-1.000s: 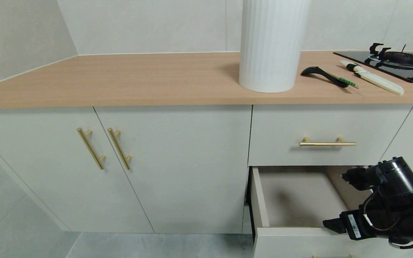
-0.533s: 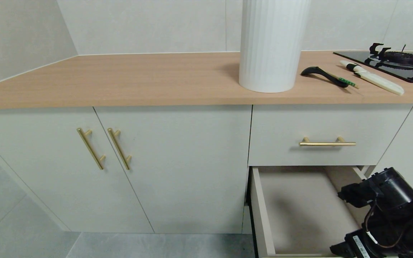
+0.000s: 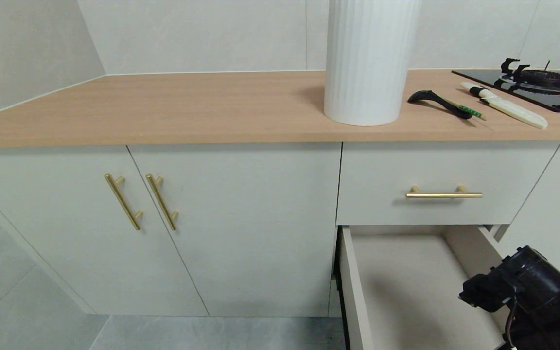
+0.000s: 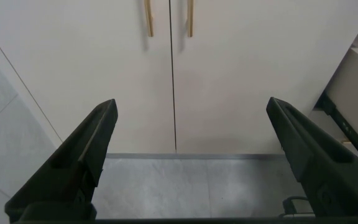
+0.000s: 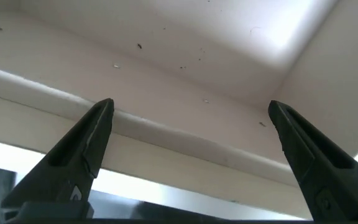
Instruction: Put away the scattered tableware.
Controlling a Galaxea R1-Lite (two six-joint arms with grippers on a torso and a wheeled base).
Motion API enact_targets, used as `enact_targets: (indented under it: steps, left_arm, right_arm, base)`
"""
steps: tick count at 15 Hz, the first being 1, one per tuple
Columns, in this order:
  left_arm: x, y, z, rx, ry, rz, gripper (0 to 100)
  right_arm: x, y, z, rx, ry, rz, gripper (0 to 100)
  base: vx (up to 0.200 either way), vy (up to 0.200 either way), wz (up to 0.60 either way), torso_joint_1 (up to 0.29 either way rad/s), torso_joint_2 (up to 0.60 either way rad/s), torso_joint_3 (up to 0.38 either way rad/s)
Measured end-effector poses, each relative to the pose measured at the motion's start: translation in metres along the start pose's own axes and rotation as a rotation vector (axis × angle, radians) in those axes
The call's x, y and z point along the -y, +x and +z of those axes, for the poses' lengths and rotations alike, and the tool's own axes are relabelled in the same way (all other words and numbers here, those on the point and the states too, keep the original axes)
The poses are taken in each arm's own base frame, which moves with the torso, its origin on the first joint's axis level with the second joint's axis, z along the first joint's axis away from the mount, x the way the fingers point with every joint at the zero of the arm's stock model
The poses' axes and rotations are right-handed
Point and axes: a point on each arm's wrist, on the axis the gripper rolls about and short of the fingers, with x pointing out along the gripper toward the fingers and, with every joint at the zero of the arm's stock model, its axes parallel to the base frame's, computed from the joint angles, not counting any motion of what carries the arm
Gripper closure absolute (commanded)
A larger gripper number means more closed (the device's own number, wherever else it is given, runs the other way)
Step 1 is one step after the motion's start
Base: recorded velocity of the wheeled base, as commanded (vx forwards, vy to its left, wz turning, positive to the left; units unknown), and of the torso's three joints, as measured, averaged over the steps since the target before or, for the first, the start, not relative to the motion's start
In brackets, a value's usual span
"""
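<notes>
On the wooden counter at the right lie a black spoon (image 3: 438, 103), a thin stick with a green end (image 3: 470, 112) and a white knife (image 3: 507, 107). Below them the lower drawer (image 3: 353, 287) stands pulled out, its pale inside bare. My right arm (image 3: 520, 287) hangs over the drawer's near right corner. The right gripper (image 5: 189, 106) is open, its fingers (image 5: 86, 149) spread wide over the drawer's front edge (image 5: 166, 134) with nothing between them. Low in front of the cabinet doors (image 4: 173, 68), the left gripper (image 4: 190, 102) is open and empty.
A tall white ribbed cylinder (image 3: 367, 58) stands on the counter left of the utensils. A black gas hob (image 3: 542, 82) sits at the far right. The upper drawer (image 3: 443, 194) is closed, as are the two gold-handled doors (image 3: 139, 201). Grey floor tiles (image 4: 166, 186) lie below.
The lower drawer has slid farther out of the cabinet. My right arm has drawn back and down with it, toward the view's bottom right corner.
</notes>
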Motion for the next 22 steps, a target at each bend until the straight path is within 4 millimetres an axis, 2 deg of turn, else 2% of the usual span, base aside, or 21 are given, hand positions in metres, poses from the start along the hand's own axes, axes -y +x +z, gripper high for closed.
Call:
enact_targets:
  steps: [3, 6, 10, 15, 22]
  left_arm:
    - [0.000, 0.000, 0.000, 0.000, 0.000, 0.000, 0]
    - [0.000, 0.000, 0.000, 0.000, 0.000, 0.000, 0]
    - [0.000, 0.000, 0.000, 0.000, 0.000, 0.000, 0]
    - [0.000, 0.000, 0.000, -0.001, 0.000, 0.000, 0]
    - [0.000, 0.000, 0.000, 0.000, 0.000, 0.000, 0]
  right_arm:
    - [-0.002, -0.002, 0.000, 0.010, -0.009, -0.002, 0]
    - [0.001, -0.012, 0.006, 0.091, 0.031, 0.000, 0]
    - [0.009, -0.045, 0.011, 0.344, 0.112, 0.013, 0]
    - [0.017, -0.088, -0.001, 0.611, 0.147, 0.030, 0]
    - [0.019, -0.105, -0.008, 0.717, 0.139, 0.030, 0]
  base:
    - [0.000, 0.000, 0.00, 0.000, 0.00, 0.000]
    - [0.000, 0.000, 0.00, 0.000, 0.00, 0.000]
    - [0.000, 0.000, 0.00, 0.000, 0.00, 0.000]
    - [0.000, 0.000, 0.00, 0.003, -0.01, -0.005]
    - [0.000, 0.000, 0.00, 0.105, -0.36, -0.271]
